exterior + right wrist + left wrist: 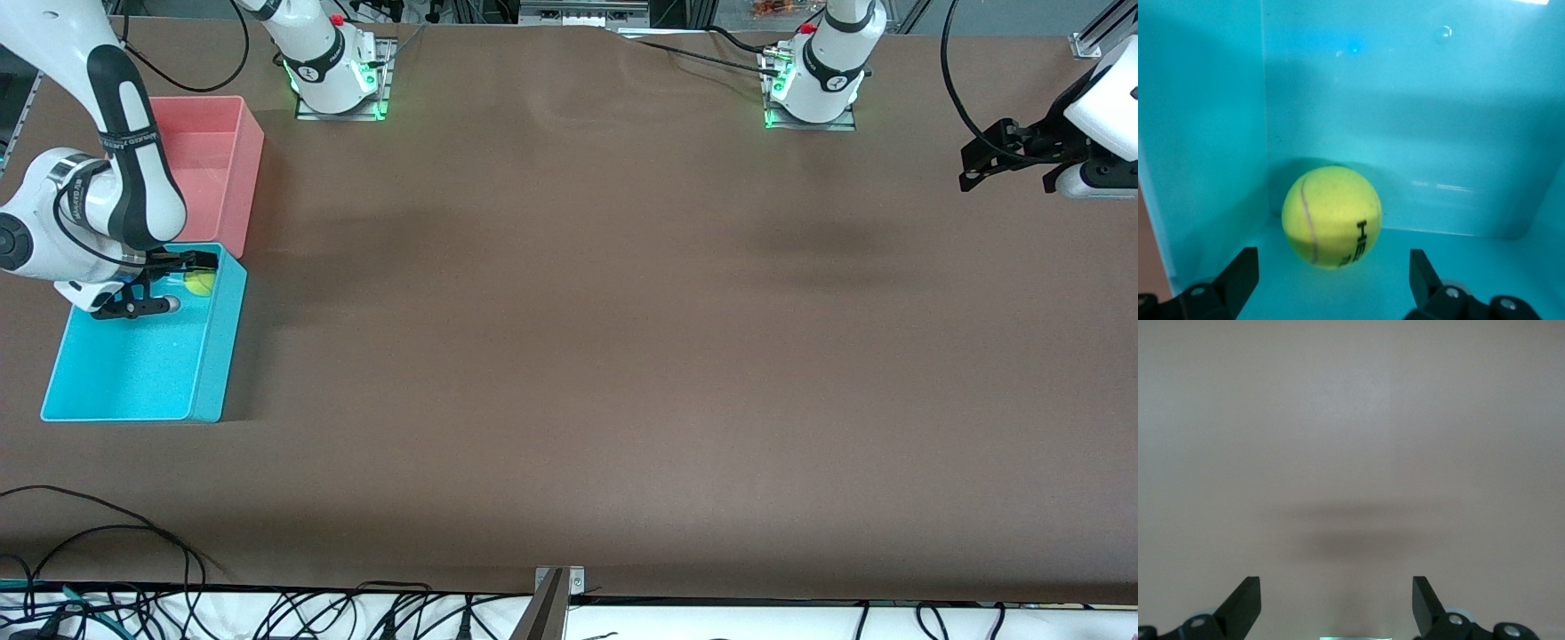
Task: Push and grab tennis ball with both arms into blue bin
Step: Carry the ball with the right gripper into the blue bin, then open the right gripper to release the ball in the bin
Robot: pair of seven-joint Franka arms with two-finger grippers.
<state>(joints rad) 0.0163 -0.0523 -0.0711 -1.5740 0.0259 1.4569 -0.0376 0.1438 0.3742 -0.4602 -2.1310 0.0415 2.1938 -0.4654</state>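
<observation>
- Blue bin (133, 373) sits at the right arm's end of the table, nearer the front camera than the pink bin (222, 147) touching it.
- Tennis ball (1331, 217) lies inside the blue bin, in the corner by the pink bin, free of the fingers.
- Right gripper (169, 283) over that corner, jaws spread, empty.
- Risk: lifting out carelessly could clip the bin wall and shift the tub.
- Left gripper (1009, 151) waits over bare table (622, 356), jaws parted, empty.
</observation>
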